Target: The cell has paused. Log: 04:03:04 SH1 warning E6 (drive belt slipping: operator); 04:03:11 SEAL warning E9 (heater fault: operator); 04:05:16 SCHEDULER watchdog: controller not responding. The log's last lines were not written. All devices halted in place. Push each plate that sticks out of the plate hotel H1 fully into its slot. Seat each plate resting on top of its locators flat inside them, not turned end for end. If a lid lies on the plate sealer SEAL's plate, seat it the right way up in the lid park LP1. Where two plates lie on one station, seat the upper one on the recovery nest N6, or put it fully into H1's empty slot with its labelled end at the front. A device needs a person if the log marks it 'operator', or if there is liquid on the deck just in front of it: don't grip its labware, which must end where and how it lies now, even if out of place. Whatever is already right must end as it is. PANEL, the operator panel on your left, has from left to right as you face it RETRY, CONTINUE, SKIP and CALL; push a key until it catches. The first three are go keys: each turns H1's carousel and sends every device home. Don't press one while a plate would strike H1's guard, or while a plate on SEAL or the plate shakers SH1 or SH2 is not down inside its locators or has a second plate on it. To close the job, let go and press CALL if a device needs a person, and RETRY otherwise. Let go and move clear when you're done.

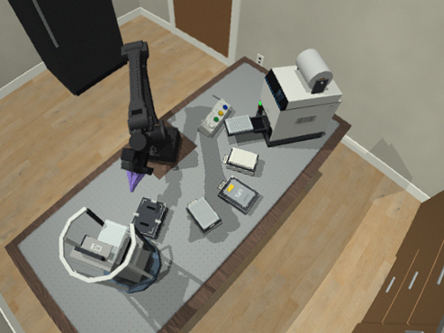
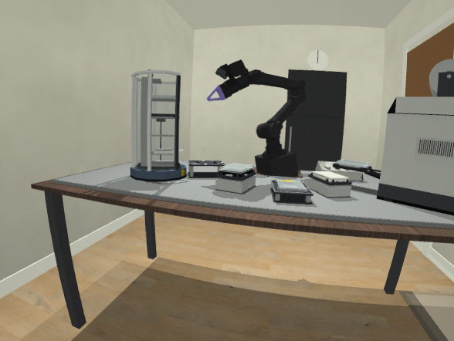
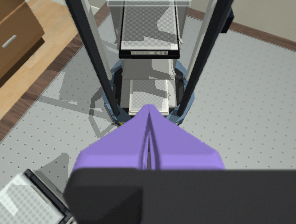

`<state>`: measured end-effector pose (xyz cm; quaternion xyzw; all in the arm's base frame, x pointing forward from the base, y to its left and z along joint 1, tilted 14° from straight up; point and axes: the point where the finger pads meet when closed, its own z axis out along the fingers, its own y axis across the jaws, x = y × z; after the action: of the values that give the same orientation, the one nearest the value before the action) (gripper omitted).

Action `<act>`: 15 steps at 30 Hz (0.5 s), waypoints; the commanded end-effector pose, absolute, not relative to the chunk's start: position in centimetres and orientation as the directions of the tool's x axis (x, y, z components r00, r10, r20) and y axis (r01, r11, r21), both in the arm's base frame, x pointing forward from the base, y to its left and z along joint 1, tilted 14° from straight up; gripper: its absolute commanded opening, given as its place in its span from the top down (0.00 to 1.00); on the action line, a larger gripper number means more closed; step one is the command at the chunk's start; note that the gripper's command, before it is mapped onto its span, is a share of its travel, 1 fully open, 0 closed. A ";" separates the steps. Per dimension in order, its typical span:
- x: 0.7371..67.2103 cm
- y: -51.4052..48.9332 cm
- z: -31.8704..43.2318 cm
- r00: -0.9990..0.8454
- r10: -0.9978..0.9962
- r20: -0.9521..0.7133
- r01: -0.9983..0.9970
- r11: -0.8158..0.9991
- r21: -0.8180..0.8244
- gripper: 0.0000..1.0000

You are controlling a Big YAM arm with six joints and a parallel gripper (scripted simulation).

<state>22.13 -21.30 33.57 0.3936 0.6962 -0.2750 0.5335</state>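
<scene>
My gripper (image 1: 134, 182) has purple fingers and is shut on nothing. It hangs high above the deck, between the arm's base and the plate hotel H1 (image 1: 106, 248), a little away from the hotel's open side. It also shows in the exterior view (image 2: 215, 95) level with the hotel's upper shelves (image 2: 155, 123). In the wrist view the shut fingers (image 3: 150, 130) point down at the hotel. There I see a dark-framed plate (image 3: 148, 30) in an upper slot and a pale plate (image 3: 150, 95) lower down. From above, a white plate (image 1: 112, 233) lies near the hotel's top.
The black nest N6 (image 1: 150, 217) stands empty beside the hotel. Along the deck are a shaker with a plate (image 1: 203, 214), the lid park (image 1: 239, 193) with a yellow label, another shaker with a plate (image 1: 243, 160), the sealer SEAL (image 1: 299, 104) with a plate (image 1: 239, 124) and the panel (image 1: 217, 115).
</scene>
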 end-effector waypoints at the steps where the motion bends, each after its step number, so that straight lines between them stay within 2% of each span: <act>1: 22.0 -20.8 34.3 -0.100 0.257 -0.961 0.839 0.541 0.058 1.00; 6: 21.7 -20.4 35.1 -0.087 0.251 -0.964 0.838 0.542 0.065 1.00; 15: 22.8 -22.2 29.4 -0.113 0.248 -0.962 0.845 0.533 0.038 1.00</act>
<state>22.38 -21.50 29.40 0.3969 0.6990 -0.2722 0.5290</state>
